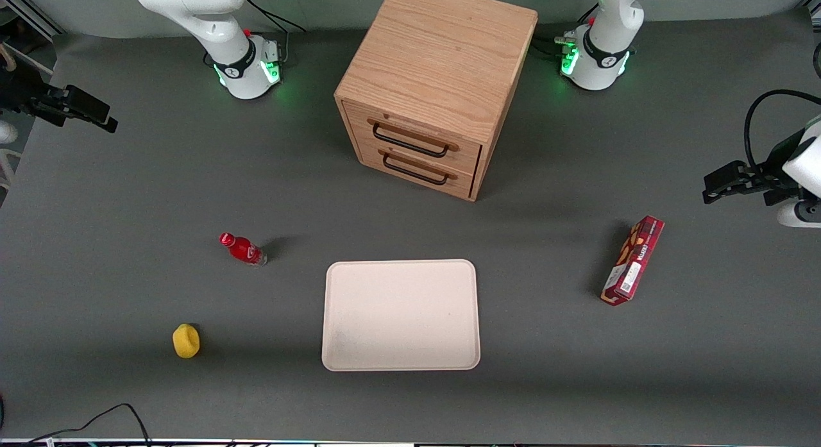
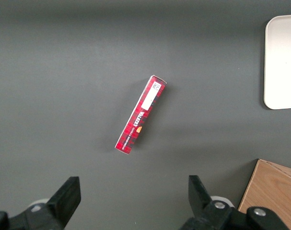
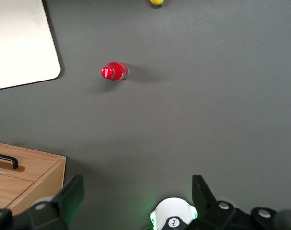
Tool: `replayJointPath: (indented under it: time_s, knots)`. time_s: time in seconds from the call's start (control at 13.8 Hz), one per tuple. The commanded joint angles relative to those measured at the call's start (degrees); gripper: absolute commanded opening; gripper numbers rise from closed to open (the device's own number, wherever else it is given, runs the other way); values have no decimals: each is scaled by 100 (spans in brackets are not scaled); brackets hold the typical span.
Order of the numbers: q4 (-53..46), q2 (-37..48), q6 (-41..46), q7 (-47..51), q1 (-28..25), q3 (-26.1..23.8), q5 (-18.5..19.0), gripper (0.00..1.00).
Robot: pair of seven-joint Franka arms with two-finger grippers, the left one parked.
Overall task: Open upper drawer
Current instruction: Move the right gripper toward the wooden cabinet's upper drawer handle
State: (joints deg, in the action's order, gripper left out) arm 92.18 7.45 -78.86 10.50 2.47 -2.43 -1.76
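The upper drawer [image 1: 410,138] sits shut in the oak cabinet [image 1: 436,56], above the lower drawer [image 1: 417,168]. The gripper [image 3: 135,201] hangs wide open above bare table, well apart from the cabinet, toward the working arm's end.

I see the cabinet [image 1: 436,88] mid-table, upper drawer [image 1: 410,138] above the lower drawer [image 1: 417,168], both flush. The tray [image 1: 401,315] lies nearer the camera. Bottle [image 1: 244,249] and lemon [image 1: 186,340] sit toward the working arm's end, where my gripper [image 1: 96,117] hangs with fingers spread; the box [image 1: 632,260] sits toward the parked arm's.
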Motion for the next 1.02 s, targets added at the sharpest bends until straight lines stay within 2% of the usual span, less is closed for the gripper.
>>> replayJointPath:
  time_s: [0.0, 0.36, 0.58, 0.73, 0.95]
  knots:
    - [-147, -60, 116, -39, -1, 14, 53, 100]
    - [-148, -95, 116, -126, -28, -3, -60, 100]
    - [-244, -95, 266, -1609, -168, -178, -420, 100]
    - [-323, -287, 240, -1770, -194, -258, -1007, 100]
    - [-789, -815, 266, -2856, -247, -889, -1256, 100]
